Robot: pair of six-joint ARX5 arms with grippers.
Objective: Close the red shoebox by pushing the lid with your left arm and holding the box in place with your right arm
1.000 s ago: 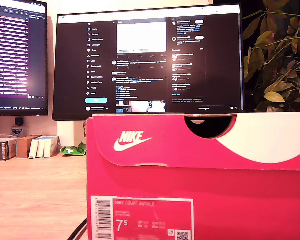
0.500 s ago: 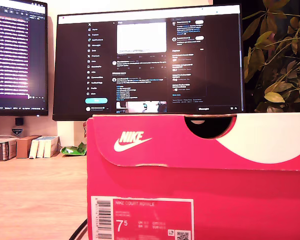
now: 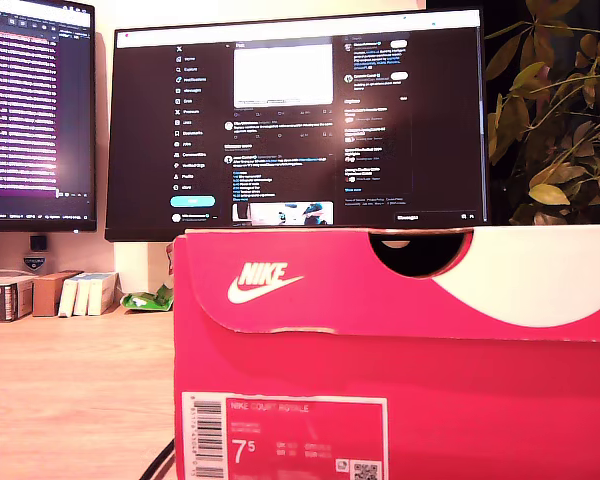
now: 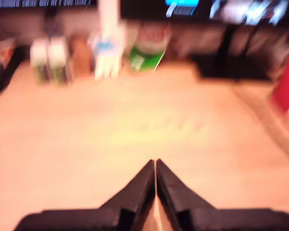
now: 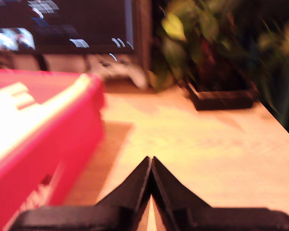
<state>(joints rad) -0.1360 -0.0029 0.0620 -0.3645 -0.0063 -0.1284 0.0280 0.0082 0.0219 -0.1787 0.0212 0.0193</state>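
Shoebox (image 3: 400,340) label-end toward the exterior camera, long axis receding; my first gripper (image 4: 155,166) and my second gripper (image 5: 151,162) pressed together.

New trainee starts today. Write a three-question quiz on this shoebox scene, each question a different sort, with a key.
1. True or false: the red shoebox has its lid down in the exterior view.
2. My first hand is: A) open B) shut on nothing C) shut on the lid.
3. Fill in: in the exterior view, a ______ stands behind the box.

Key: 1 true; 2 B; 3 monitor.
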